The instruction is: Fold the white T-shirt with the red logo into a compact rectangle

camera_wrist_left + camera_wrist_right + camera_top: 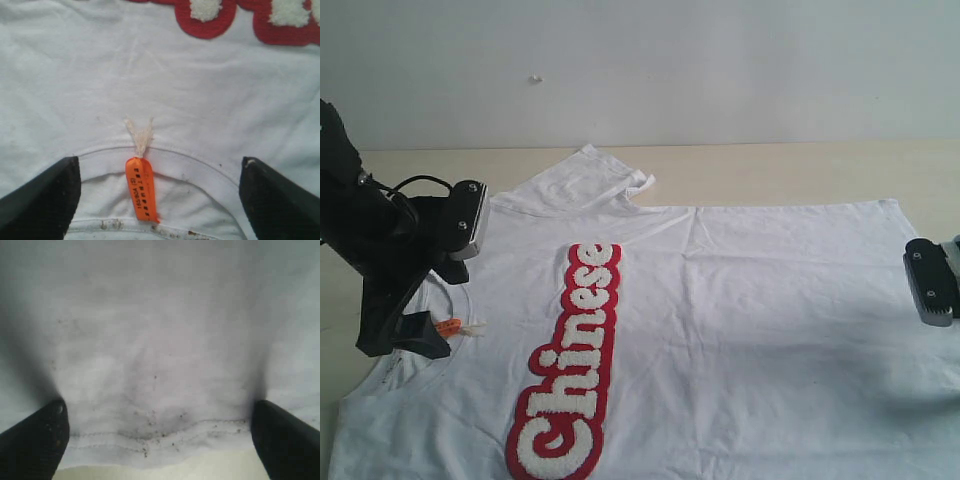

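Here the left black tool (157, 162) has its jaws wide apart above the small orange tag (141, 187) at the neck of the thin white cotton T-shirt (750, 330). The right black tool (159, 405), wide apart too, is over the right hem. The shirt lies spread on the pale table (770, 170), with its long red logo band (570, 370) on the left.

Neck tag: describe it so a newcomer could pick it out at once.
A white T-shirt lies spread flat, with red lettering on its chest. At its round collar sits the neck tag: the only small orange strip there, printed in black.
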`<action>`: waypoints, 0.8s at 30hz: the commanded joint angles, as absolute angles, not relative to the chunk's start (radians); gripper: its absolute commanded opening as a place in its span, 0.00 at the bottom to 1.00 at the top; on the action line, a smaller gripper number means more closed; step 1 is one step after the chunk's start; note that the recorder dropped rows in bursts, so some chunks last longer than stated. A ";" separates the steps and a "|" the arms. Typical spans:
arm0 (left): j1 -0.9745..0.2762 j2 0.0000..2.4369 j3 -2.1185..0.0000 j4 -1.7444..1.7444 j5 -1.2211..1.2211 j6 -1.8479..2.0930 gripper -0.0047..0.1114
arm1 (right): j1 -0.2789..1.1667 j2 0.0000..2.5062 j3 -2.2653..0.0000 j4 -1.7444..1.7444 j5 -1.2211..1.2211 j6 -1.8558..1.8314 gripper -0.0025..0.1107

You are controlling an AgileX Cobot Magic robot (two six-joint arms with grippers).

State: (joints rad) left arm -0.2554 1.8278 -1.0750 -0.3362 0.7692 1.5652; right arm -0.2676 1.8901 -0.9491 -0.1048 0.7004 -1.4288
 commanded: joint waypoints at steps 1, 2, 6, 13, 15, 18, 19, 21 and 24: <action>-0.257 1.828 -1.074 -0.334 0.763 1.573 0.75 | -0.272 1.945 -0.944 -0.051 0.666 -1.436 0.86; -0.257 1.828 -1.074 -0.334 0.761 1.573 0.75 | -0.272 1.950 -0.944 -0.043 0.656 -1.436 0.86; -0.257 1.828 -1.074 -0.334 0.761 1.573 0.75 | -0.272 1.961 -0.944 -0.041 0.640 -1.436 0.75; -0.257 1.831 -1.074 -0.334 0.761 1.594 0.75 | -0.272 1.969 -0.944 -0.033 0.615 -1.436 0.08; -0.257 1.845 -1.074 -0.334 0.758 1.613 0.75 | -0.272 1.969 -0.944 -0.033 0.615 -1.430 0.02; -0.257 1.884 -1.074 -0.329 0.756 1.646 0.75 | -0.272 1.969 -0.944 -0.033 0.614 -1.428 0.02; -0.257 1.900 -1.074 -0.326 0.756 1.648 0.75 | -0.272 1.969 -0.944 -0.033 0.614 -1.428 0.02; -0.257 1.927 -1.074 -0.305 0.741 1.656 0.75 | -0.272 1.969 -0.944 -0.031 0.614 -1.428 0.02; -0.257 1.953 -1.074 -0.292 0.722 1.656 0.75 | -0.272 1.969 -0.944 -0.026 0.614 -1.428 0.02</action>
State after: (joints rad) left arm -0.2554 1.9362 -1.0750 -0.3034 0.7419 1.6483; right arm -0.2718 1.9199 -0.9573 -0.0446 0.6829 -1.4287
